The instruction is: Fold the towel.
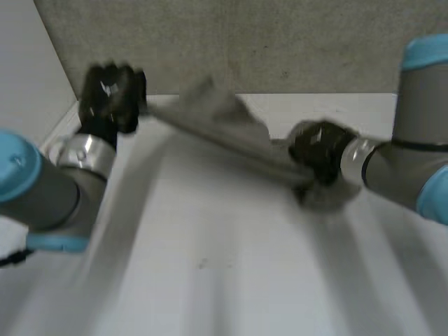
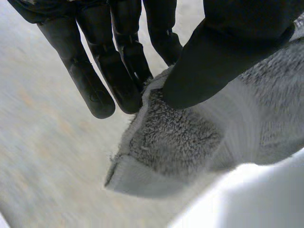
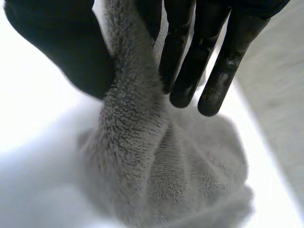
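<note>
A grey towel [image 1: 224,126] stretches in the air above the white table [image 1: 231,266], between my two hands. My left hand [image 1: 112,94] is raised at the far left. It pinches a hemmed corner of the towel [image 2: 175,137] between thumb [image 2: 213,61] and fingers [image 2: 109,61]. Lower and right of centre, my right hand [image 1: 318,150] grips the other end. There the towel [image 3: 156,166] runs up between thumb [image 3: 52,42] and straight fingers [image 3: 190,61], with a bunch of it hanging below the hand onto the table.
A grey wall [image 1: 245,42] rises along the table's far edge, just behind the towel. A pale side wall [image 1: 28,63] stands at the left. Bare tabletop lies in front of both hands.
</note>
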### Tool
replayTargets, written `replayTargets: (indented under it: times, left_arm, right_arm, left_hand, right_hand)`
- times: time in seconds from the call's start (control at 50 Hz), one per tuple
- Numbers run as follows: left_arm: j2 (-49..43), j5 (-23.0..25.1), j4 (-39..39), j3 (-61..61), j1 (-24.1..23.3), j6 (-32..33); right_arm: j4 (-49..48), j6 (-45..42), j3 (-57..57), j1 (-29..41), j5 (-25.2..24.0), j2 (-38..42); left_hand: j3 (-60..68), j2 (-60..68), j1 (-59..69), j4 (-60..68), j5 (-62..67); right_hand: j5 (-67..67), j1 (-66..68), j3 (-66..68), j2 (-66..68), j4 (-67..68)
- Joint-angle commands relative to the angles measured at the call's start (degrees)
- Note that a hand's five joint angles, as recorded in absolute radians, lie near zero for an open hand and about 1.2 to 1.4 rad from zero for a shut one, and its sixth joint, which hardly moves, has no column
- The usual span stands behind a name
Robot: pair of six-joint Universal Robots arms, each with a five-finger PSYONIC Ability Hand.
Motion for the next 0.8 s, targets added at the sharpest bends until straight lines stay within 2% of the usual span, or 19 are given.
replayTargets:
  times: [0.02, 0.04, 0.06, 0.14, 0.22, 0.32, 0.38, 0.5, 0.54, 0.56, 0.6, 0.64, 0.72, 0.8]
  left_arm:
    - [-0.34, 1.93, 0.35, -7.86, 0.08, 0.12]
    - [-0.34, 1.93, 0.18, -8.81, 0.43, 0.12]
    - [0.00, 1.93, 0.00, -9.17, 0.95, 0.12]
    - [0.71, 1.93, -0.70, -9.44, 2.27, 0.12]
    - [3.95, 1.93, -1.93, -9.35, 3.94, 0.04]
    - [6.50, 1.84, -2.20, -9.00, 5.35, -0.05]
    - [8.09, 1.84, -2.20, -8.91, 5.61, -0.23]
    - [10.02, 1.75, -2.20, -9.26, 5.62, -0.75]
    - [10.20, 1.75, -2.20, -9.44, 5.53, -0.76]
    - [10.20, 1.67, -2.28, -9.53, 5.27, -0.76]
    - [10.20, 1.66, -2.29, -9.53, 5.00, -0.84]
    - [10.20, 1.66, -2.29, -9.62, 4.91, -0.84]
    - [10.11, 1.58, -2.20, -9.62, 4.82, -0.84]
    - [9.85, 1.58, -2.20, -9.79, 4.82, -0.84]
  right_arm:
    - [0.34, -2.05, 3.78, -0.19, 0.48, 5.34]
    - [-0.89, -0.04, 4.22, -0.46, 0.48, 5.35]
    - [-0.90, -0.02, 4.22, -0.46, 0.48, 5.35]
    - [-5.37, 8.83, 5.62, -2.56, 0.56, 3.25]
    - [-8.46, 15.63, 8.09, -4.50, 0.39, -0.89]
    - [-14.86, 27.55, 17.38, -8.19, 0.21, -8.35]
    - [-15.93, 29.60, 20.30, -8.63, 0.12, -9.95]
    - [-19.27, 33.73, 32.17, -9.07, 0.12, -18.12]
    - [-22.68, 35.74, 37.77, -8.99, -0.31, -21.01]
    - [-22.69, 35.75, 37.79, -8.99, -0.31, -21.02]
    - [-25.41, 37.50, 42.08, -8.90, -0.58, -23.21]
    - [-26.12, 38.03, 43.67, -8.38, -0.67, -23.65]
    - [-26.21, 38.30, 45.27, -7.23, -0.75, -23.74]
    - [-26.65, 38.57, 46.14, -4.43, -1.02, -23.13]
  left_hand:
    - [10.28, 10.28, 11.75, 10.22, 10.64]
    - [10.28, 10.28, 11.75, 10.22, 10.64]
    - [10.28, 10.28, 11.75, 10.22, 10.64]
    - [10.28, 10.28, 11.75, 10.22, 10.64]
    - [10.28, 10.28, 11.75, 10.22, 10.64]
    - [10.28, 10.28, 11.75, 10.22, 10.64]
    - [10.28, 10.28, 11.75, 10.22, 10.64]
    - [10.28, 10.28, 11.75, 10.22, 10.64]
    - [10.28, 10.28, 11.75, 10.22, 10.64]
    - [10.28, 10.28, 11.75, 10.22, 10.64]
    - [10.28, 10.28, 11.75, 10.22, 10.64]
    - [10.28, 10.28, 11.75, 10.22, 10.64]
    - [10.28, 10.28, 11.75, 10.22, 10.64]
    - [10.28, 10.28, 11.75, 10.22, 10.64]
  right_hand:
    - [-23.37, -14.29, -21.95, -21.93, -22.02]
    - [-29.48, -20.40, -28.06, -28.04, -28.13]
    - [-29.54, -20.46, -28.12, -28.10, -28.19]
    - [-36.92, -27.84, -35.49, -35.47, -35.57]
    - [-37.62, -28.54, -36.19, -36.17, -36.27]
    - [-36.45, -27.37, -35.02, -35.00, -35.09]
    - [-36.27, -27.19, -34.85, -34.83, -34.92]
    - [-30.05, -20.97, -28.62, -28.60, -28.70]
    - [-21.52, -12.44, -20.10, -20.07, -20.17]
    - [-21.47, -12.39, -20.05, -20.02, -20.12]
    - [-10.58, -1.50, -9.16, -9.13, -9.23]
    - [-6.71, 2.37, -5.28, -5.26, -5.35]
    - [-6.84, 2.24, -5.41, -5.39, -5.48]
    - [-12.55, -3.47, -11.12, -11.10, -11.19]
